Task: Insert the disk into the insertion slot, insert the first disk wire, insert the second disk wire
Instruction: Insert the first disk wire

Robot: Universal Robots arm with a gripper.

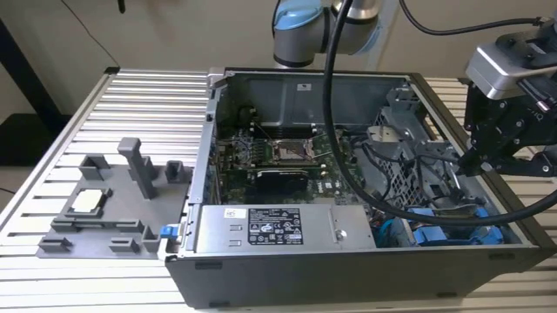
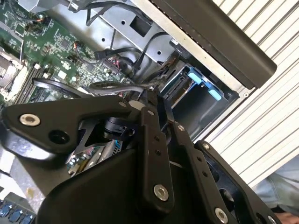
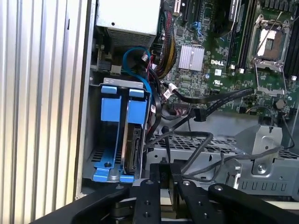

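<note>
The disk stands on edge inside the insertion slot, held in its blue carrier, whose tabs lie at the bay's mouth. The exterior view shows this bay at the case's near corner on that view's right. My gripper hovers above the case's wall on that side, over the drive cage, closing on a black disk wire. Its black fingers sit just off the bay in both wrist views. A loose black wire with a connector lies over the cage, free of the disk.
The open case lies on a ribbed aluminium table. A silver power-supply box sits beside the bay, with the green motherboard behind it. The arm's thick black hose crosses the case. A grey fixture lies at the exterior view's left.
</note>
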